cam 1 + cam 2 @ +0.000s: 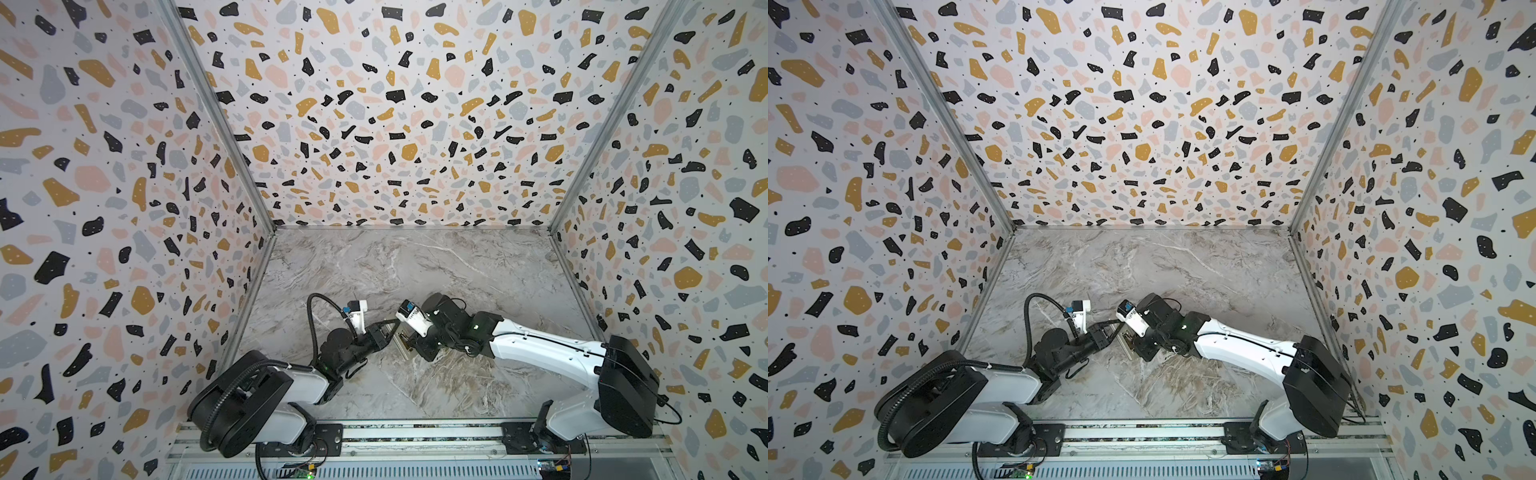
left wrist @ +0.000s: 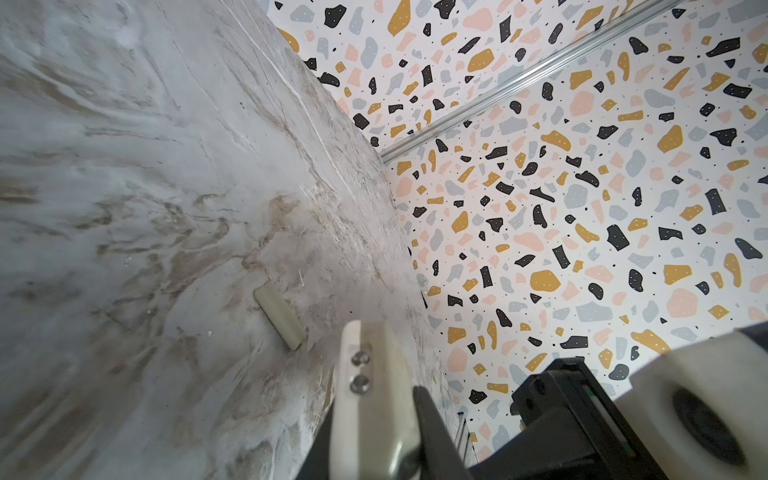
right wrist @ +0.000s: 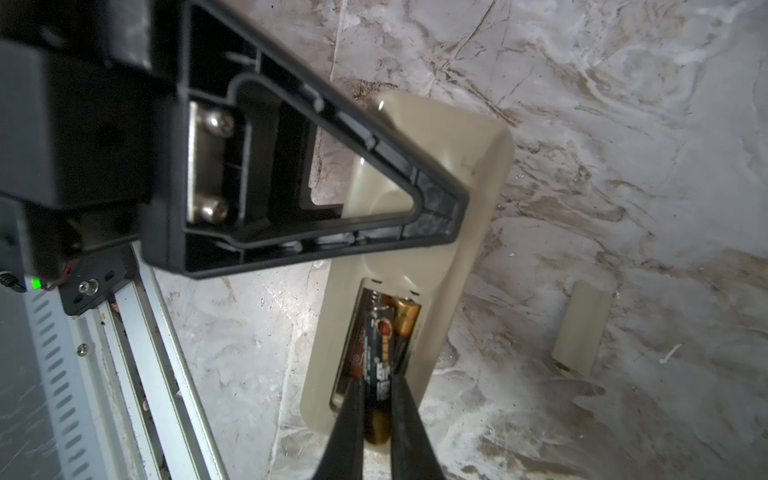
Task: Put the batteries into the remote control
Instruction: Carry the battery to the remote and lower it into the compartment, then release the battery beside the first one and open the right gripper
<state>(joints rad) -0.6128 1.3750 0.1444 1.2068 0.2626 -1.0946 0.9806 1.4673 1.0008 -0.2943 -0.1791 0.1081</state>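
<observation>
Where the right end effector point(image 3: 378, 380) pinches, a battery point(image 3: 380, 336) lies clamped.

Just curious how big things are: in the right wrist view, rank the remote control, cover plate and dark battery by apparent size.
1. remote control: clearly largest.
2-3. cover plate and dark battery: about alike; the battery looks longer, the plate wider, and the right pincer hides part of the battery.

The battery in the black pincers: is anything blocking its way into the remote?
Nothing visible. The battery in the right gripper sits over the remote, its recess open; the cover plate lies aside.
</observation>
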